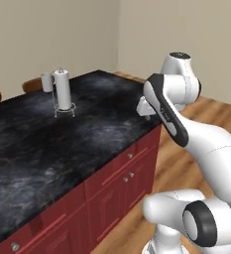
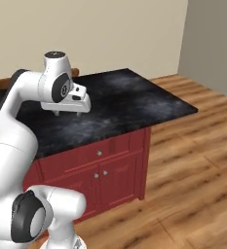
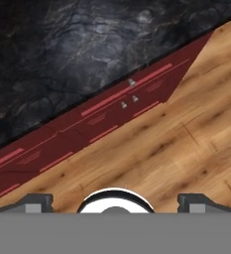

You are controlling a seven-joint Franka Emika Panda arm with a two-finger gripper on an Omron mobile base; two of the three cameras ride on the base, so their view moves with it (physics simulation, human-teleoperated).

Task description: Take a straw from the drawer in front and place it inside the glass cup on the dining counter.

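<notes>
Red drawer front (image 2: 110, 150) shut flush under the stone top, so step in hand judged as the very first: getting the drawer open. No straw held. Straw presumably inside that shut drawer, hidden behind its front, hence below the claw and out of reach until the front comes out.

Claw (image 2: 67, 114) hanging above the near edge of the dining counter (image 1: 87, 129), pointing down, jaws spread as wide as they go, nothing between them. Seen through the hand camera, fingertips (image 3: 35, 201) far apart at the bottom, with the drawer (image 3: 112, 99) and its small silver knob (image 3: 132, 82) ahead of them, between black stone and wood floor (image 3: 186, 149).

Next move, as a judgement: drop past the counter's lip, turn toward the front face, line up on the knob, pinch it, pull straight back toward the base. Small knob, so careful centring needed; risk of slipping off or brushing the stone edge on the way down.

Glass cup (image 1: 47, 82) well apart from the claw, far across the stone top, just beside the paper-towel roll (image 1: 62, 89). Long carry over the counter to come later.
</notes>
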